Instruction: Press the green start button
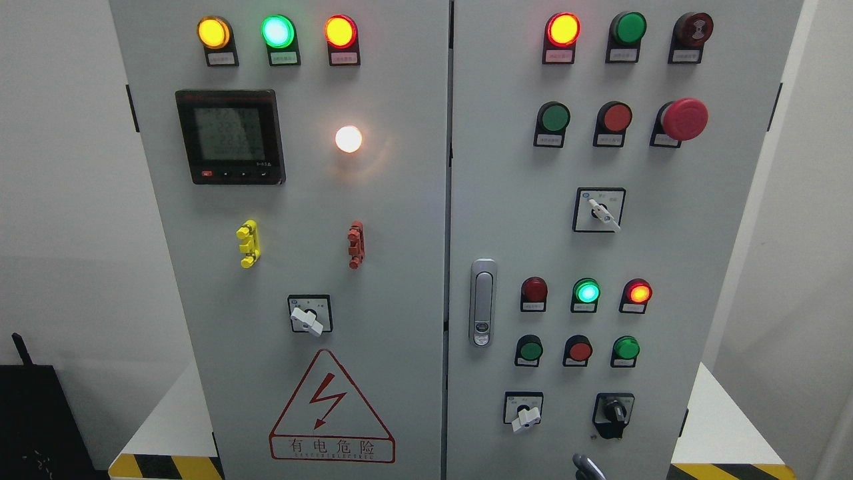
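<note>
A white platform (723, 427) with a yellow-and-black striped front edge shows well out to either side of the right hand (588, 468). The grey electrical cabinet (413, 200) stands directly on it, rising above the hand.

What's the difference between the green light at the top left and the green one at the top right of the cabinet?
The left door's green lamp is lit, glowing bright with a pale centre; the right door's green lamp is dark, a flat deep green. The left one sits in the middle of its row of three, between a yellow lamp and a red-rimmed lamp, both lit. Both are round, with a small label plate below.
</note>
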`<move>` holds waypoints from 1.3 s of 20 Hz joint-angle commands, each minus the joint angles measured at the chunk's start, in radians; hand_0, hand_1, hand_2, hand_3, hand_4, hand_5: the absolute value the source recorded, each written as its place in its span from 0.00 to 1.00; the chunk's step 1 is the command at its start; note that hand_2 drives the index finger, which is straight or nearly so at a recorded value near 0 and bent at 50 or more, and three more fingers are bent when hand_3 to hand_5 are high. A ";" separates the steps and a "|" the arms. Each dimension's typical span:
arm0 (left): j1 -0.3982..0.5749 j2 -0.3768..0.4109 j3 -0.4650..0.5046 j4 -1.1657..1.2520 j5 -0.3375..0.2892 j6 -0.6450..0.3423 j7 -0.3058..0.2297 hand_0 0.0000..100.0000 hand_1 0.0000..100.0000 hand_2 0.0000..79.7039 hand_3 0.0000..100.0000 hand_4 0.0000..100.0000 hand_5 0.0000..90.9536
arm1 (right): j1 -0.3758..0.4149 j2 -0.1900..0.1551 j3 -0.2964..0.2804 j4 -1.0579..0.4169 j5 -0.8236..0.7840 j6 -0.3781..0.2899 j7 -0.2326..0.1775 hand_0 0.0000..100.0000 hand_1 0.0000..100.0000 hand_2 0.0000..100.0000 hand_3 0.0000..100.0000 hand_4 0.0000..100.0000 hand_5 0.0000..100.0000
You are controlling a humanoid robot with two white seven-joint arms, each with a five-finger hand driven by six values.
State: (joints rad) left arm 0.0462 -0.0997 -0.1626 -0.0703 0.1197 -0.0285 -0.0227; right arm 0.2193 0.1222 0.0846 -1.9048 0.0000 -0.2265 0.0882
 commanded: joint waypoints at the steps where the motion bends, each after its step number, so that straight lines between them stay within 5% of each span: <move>1: 0.000 0.000 0.000 0.000 0.000 -0.001 0.000 0.12 0.56 0.00 0.00 0.00 0.00 | -0.001 0.000 -0.003 0.004 -0.029 0.003 0.001 0.00 0.06 0.00 0.00 0.00 0.00; 15: 0.000 0.000 0.000 0.000 0.000 -0.001 0.000 0.12 0.56 0.00 0.00 0.00 0.00 | -0.021 0.000 0.000 0.006 -0.012 -0.013 0.004 0.00 0.06 0.00 0.00 0.00 0.00; 26: 0.000 0.000 0.000 0.000 0.000 -0.001 0.000 0.12 0.56 0.00 0.00 0.00 0.00 | -0.130 -0.001 -0.085 0.010 0.280 -0.054 0.054 0.00 0.10 0.00 0.00 0.00 0.00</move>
State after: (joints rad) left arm 0.0460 -0.0997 -0.1626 -0.0705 0.1197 -0.0285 -0.0228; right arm 0.1350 0.1219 0.0494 -1.8983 0.1495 -0.2660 0.1374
